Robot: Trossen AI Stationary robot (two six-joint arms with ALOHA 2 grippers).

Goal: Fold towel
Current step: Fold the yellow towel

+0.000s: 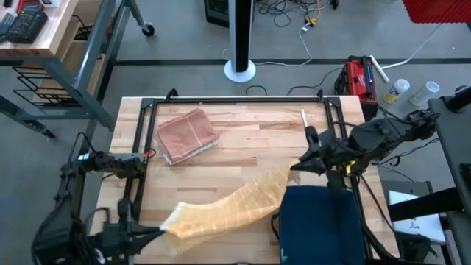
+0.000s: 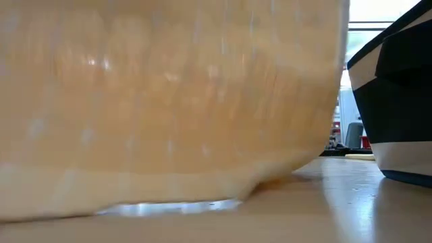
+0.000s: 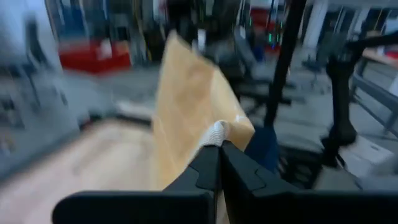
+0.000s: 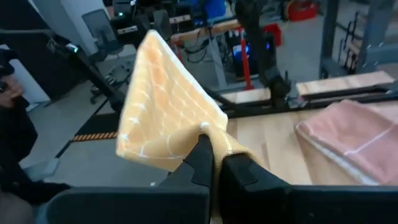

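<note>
Yellow towel (image 1: 232,204) hung stretched between arms; left gripper (image 1: 163,231) clamped one corner; right gripper (image 1: 296,165) pinched the opposite corner.

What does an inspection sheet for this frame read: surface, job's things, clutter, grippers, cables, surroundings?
Surface: wooden table, black frame around it.
Job's things: yellow towel stretched between both grippers, sagging in the middle.
Clutter: folded pink towel on the far left of the table; dark blue bin at the near right.
Grippers: left gripper shut on one towel corner; right gripper shut on the opposite corner.
Cables: loose cables on the floor beyond the table.
Surroundings: red case, white post base.
</note>
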